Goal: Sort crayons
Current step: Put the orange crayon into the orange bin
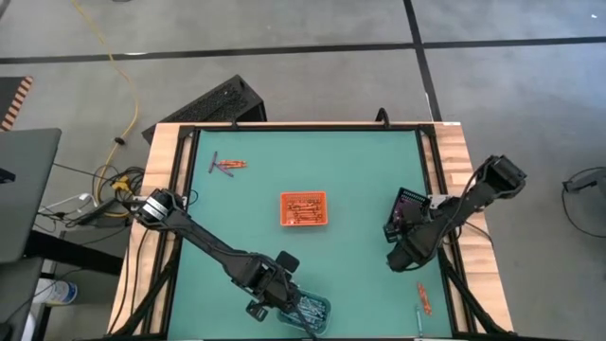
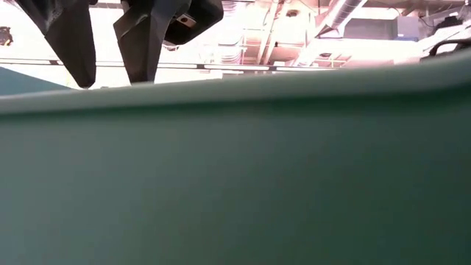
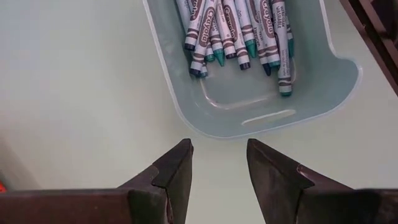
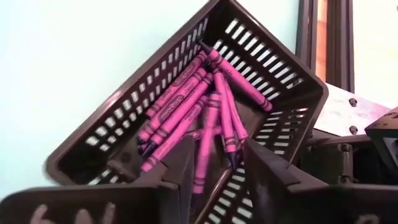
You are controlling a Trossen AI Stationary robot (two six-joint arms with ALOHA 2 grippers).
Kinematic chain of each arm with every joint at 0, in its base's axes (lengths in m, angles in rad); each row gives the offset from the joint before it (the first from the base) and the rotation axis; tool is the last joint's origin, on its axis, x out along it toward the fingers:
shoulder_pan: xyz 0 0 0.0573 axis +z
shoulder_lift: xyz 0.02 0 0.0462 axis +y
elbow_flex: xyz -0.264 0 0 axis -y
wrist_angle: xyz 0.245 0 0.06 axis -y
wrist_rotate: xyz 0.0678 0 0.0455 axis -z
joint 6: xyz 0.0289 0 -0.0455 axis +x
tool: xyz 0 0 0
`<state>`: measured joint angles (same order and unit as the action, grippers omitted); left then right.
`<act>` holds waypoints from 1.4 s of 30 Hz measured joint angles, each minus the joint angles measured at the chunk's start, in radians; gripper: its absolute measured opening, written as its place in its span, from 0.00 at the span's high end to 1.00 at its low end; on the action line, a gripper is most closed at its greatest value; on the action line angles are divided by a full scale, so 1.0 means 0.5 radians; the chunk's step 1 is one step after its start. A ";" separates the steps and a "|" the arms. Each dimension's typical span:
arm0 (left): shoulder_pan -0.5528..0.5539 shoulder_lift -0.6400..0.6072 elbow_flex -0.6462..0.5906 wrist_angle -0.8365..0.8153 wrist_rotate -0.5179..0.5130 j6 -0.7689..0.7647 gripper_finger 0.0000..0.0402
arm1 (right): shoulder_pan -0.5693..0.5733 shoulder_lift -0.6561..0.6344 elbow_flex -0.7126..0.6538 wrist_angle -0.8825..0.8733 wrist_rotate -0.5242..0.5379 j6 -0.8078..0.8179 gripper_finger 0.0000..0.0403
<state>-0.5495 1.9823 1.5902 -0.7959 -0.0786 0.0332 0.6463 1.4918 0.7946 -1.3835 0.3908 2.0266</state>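
Green matting covers the worktop (image 1: 360, 170), and on it we see the sorting well under way. Our left gripper (image 3: 217, 168) sits at the near edge just beside the clear tray (image 3: 323, 93), its jaws moderately parted and empty; the blue-grey crayons (image 3: 236, 31) lie heaped at one end of that tray. Our right gripper (image 4: 214, 171) hangs over the black basket (image 4: 93, 155) by the right rail, jaws apart with nothing clearly pinched between them, and the magenta crayons (image 4: 186, 106) lie loose in the basket below. An orange tray (image 1: 303, 208) with orange-red crayons sits mid-worktop.

Unsorted pieces remain: a few loose crayons (image 1: 227, 166) near the far left corner, and an orange-red stray crayon (image 1: 423, 298) near the right front, close to the rail.

We judge the main risks to be these. One magenta crayon stands directly between the right fingers, so pulling away at an angle could drag it over the basket wall. The stray by the rail lies a little inside it, and a slanted approach could knock it against the rail. The far-left crayons lie crossed, so closing on one may pinch or flick its neighbour.
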 joint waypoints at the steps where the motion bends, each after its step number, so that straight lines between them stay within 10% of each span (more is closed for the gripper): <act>1: 0.000 0.000 0.000 0.000 -0.011 0.007 0.65 | 0.011 0.000 0.012 -0.004 0.001 -0.001 0.67; 16: 0.000 0.000 0.000 0.000 -0.016 0.013 0.65 | 0.433 0.000 0.447 -0.001 -0.009 -0.127 0.67; 32: 0.000 0.000 0.000 0.004 -0.016 0.007 0.65 | 0.973 0.251 0.526 0.706 -0.974 -0.015 0.67; 42: 0.001 0.000 0.001 0.005 -0.016 0.012 0.65 | 0.915 0.495 0.526 0.943 -1.100 -0.198 0.67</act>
<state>-0.5491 1.9823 1.5906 -0.7937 -0.0864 0.0394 1.1037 1.7392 1.0576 -0.9119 -0.1590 1.9278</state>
